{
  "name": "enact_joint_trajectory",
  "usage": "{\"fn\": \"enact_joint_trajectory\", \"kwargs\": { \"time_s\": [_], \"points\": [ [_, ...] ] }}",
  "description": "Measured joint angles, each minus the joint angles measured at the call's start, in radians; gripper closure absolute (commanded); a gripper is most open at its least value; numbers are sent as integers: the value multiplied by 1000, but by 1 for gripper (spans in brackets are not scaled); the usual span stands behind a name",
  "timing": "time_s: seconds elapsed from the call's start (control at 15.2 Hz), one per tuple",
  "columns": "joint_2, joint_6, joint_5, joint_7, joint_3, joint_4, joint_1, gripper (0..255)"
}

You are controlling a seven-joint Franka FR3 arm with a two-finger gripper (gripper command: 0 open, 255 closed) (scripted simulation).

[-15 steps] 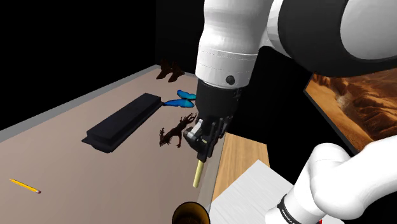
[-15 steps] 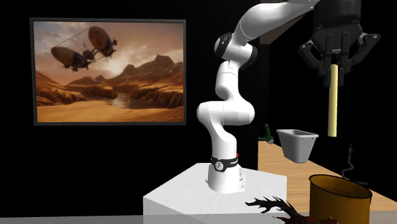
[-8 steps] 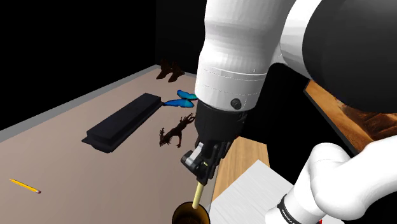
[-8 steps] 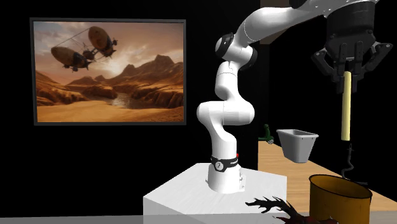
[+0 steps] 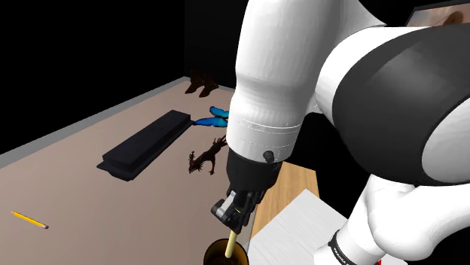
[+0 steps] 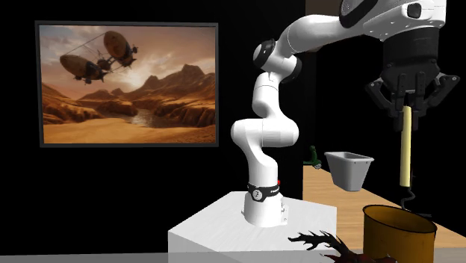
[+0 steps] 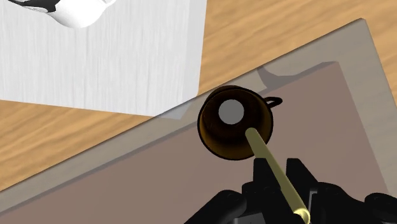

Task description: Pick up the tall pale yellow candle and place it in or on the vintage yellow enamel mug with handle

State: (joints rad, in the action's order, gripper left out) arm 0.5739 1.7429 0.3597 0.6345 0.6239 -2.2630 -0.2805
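One slim pale candle (image 6: 405,149), clasped in tool (image 6: 406,110), over round ochre mug (image 6: 398,233)

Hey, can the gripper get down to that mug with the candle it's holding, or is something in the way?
Probably yes. The gripper holds the candle upright just above the mug, and in the wrist view the candle's tip lies over the mug's open mouth. Nothing stands between them.

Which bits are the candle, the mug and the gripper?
candle (image 6: 405,148), second exterior view, middle of its shaft
mug (image 6: 396,239), second exterior view, its outer wall
gripper (image 6: 407,110), second exterior view, between its fingertips
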Motion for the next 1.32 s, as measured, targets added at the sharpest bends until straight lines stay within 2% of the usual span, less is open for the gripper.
{"fn": "enact_joint_trajectory", "kwargs": {
  "time_s": [0.66,1.06,1.12,1.32],
  "points": [
    [-16,136,24,-10,39,-120,-5,255],
    [-18,148,26,-9,44,-128,-6,255],
    [-18,148,26,-9,44,-128,-6,0],
    [-18,148,26,-9,44,-128,-6,0]
  ]
}}
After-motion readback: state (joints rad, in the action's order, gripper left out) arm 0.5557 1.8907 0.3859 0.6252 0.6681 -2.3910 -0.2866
